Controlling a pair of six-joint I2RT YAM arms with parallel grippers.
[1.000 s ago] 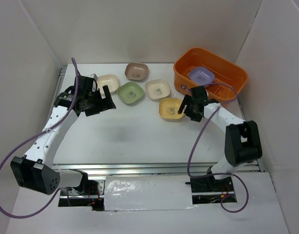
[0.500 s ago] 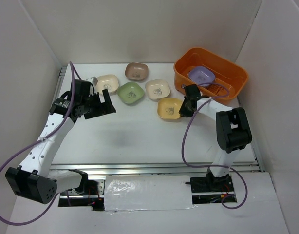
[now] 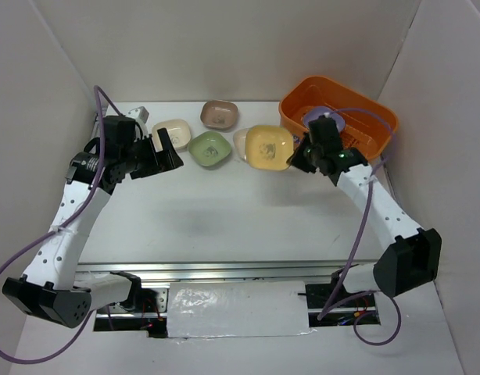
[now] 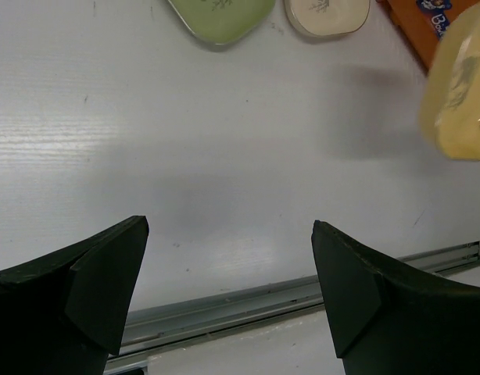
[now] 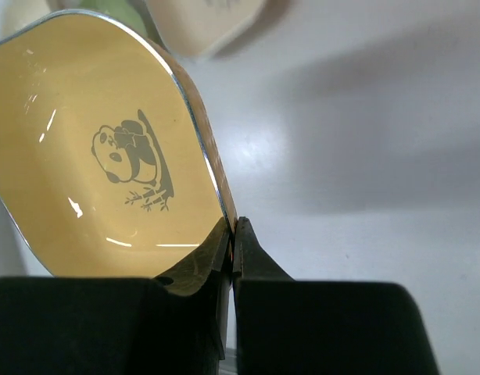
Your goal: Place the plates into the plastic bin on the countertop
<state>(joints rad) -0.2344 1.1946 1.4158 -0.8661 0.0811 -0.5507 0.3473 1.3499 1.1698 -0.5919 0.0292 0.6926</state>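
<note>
White walls close in a plain white desk [image 3: 224,211], seen from above with the 2 arm bases at 6 o'clock. At about 1 o'clock on the desk sits the orange rounded-rectangular plastic bin [image 3: 365,105]. A lavender rounded-square dish [image 3: 331,119] lies inside it, partly hidden by the right arm.

The right fingers [image 3: 297,158] are pressed together on the rim of a yellow rounded-square dish [image 3: 268,147] with a dark panda mark. The right wrist view shows that rim pinched between the 2 black tips. The yellow dish is tilted and held clear of the desk, just outside the bin on its 9 o'clock side. It covers part of a cream rounded-square dish [image 3: 240,141] lying on the desk.

A brown rounded-square dish [image 3: 220,115] lies toward 12 o'clock. A green rounded-square dish [image 3: 209,148] lies at the covered cream one's 9 o'clock, and a second cream dish [image 3: 172,133] sits further toward 9 o'clock.

The left fingers [image 3: 168,151] are spread wide with nothing between them. They hover near the second cream dish, at about 10 o'clock on the desk.
</note>
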